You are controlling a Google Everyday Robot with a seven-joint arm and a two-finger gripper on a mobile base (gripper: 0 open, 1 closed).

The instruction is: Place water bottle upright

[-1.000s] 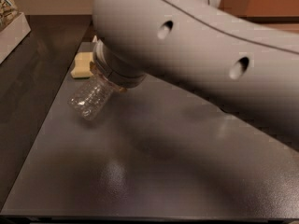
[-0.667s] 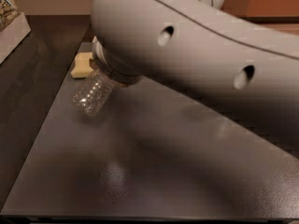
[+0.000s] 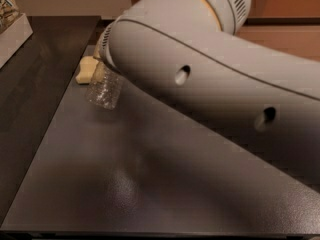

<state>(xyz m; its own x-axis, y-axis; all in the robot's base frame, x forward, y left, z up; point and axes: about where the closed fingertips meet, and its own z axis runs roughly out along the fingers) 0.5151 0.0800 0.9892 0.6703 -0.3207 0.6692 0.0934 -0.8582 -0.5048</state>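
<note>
The water bottle (image 3: 105, 90) shows only as its clear ribbed lower body, tilted, at the far left of the grey table top (image 3: 150, 184). Its cap and label are hidden behind my arm (image 3: 200, 84). The big white arm link crosses the view from the upper left to the right edge. My gripper is hidden behind the arm's wrist end (image 3: 103, 46), right above the bottle's upper part. It holds the bottle.
A pale yellow sponge-like object (image 3: 87, 70) lies just left of and behind the bottle. A white box (image 3: 12, 34) stands at the far left on the dark wooden surface (image 3: 30, 94). The grey top's front edge runs along the bottom of the view.
The arm's wrist end and the bottle have shifted together a little up and away. The bottle now stands steeper than a second ago.
</note>
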